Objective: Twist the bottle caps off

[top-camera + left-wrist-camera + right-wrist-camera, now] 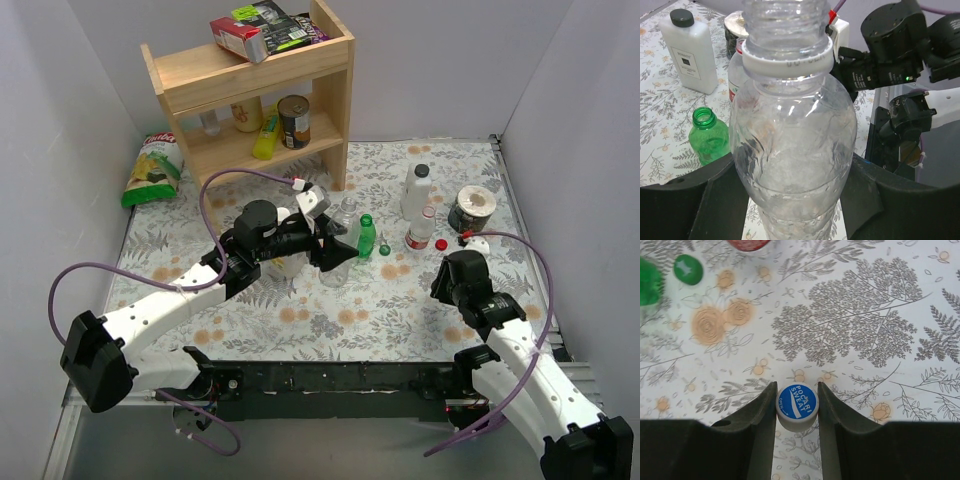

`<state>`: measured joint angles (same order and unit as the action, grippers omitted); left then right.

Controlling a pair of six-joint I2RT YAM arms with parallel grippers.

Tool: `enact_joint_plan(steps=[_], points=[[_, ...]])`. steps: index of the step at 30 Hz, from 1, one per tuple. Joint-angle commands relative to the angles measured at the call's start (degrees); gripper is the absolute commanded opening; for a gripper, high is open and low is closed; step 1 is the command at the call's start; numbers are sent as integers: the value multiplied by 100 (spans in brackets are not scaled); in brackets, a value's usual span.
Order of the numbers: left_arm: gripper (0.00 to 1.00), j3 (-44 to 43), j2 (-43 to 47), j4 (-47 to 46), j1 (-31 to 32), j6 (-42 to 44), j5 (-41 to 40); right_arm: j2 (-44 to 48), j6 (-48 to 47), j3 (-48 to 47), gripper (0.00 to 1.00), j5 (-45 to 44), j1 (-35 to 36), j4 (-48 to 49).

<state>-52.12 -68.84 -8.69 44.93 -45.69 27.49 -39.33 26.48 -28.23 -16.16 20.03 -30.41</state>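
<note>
1. Nearest the bases, the right gripper is clenched on the blue cap. It pinches the cap by the rim, printed face up, seemingly just off the table.
2. The cap's short axis points up at the wrist and bare cloth lies straight below. I judge the coming move to be a plain lowering and release, and the right arm is the one placed for it.
3. Farther in, the left gripper grasps the large clear bottle around the middle of its body. The bottle stands upright, its long axis vertical and its neck bare.
4. Just beside it stands the green bottle, also open, with the green cap loose nearby.
5. Beyond, the red cap lies beside the red-labelled bottle. That bottle is uncapped.
6. Farthest stands the opaque white bottle.
</note>
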Motion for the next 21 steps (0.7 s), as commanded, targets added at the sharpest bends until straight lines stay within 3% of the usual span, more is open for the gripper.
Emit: enact_joint_plan(steps=[1, 9, 16, 21], points=[[36, -26, 301, -195, 25, -10, -76, 66, 586, 509, 13, -1062, -52, 1309], [36, -44, 336, -177, 25, -10, -68, -328, 569, 1047, 15, -2039, -78, 2557], [35, -35, 354, -195, 25, -28, -50, -1707, 771, 775, 17, -1882, -78, 2672], [36, -35, 406, -203, 25, -28, -59, -2148, 1034, 731, 19, -1873, -78, 2725]])
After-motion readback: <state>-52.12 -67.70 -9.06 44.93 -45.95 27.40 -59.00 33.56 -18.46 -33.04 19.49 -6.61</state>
